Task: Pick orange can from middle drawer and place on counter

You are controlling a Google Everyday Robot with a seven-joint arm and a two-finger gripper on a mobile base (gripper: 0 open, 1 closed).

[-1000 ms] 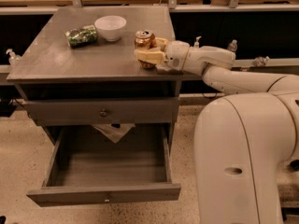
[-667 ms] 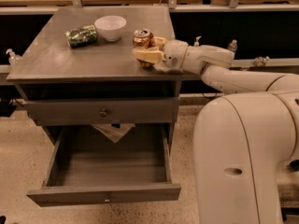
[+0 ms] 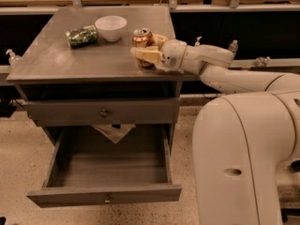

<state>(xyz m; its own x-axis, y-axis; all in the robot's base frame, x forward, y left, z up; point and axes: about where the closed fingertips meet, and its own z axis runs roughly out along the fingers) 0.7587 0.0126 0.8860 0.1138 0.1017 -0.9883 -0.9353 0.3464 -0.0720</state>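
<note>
The orange can [image 3: 141,34] stands upright near the right front edge of the counter [image 3: 70,60]. My gripper [image 3: 151,48] reaches in from the right and is opening around the can, with one pale finger [image 3: 146,56] in front of it and the other behind; the can's lower part is hidden. The middle drawer [image 3: 103,195] is pulled fully open below, and its inside shows nothing in it.
A white bowl [image 3: 111,27] and a green patterned can [image 3: 82,35] lying on its side sit at the back of the counter. A closed drawer with a dark knob [image 3: 104,112] lies under the top. My white body [image 3: 243,158] fills the lower right.
The gripper has opened, and it and the can have shifted very slightly on the counter; otherwise nothing has moved.
</note>
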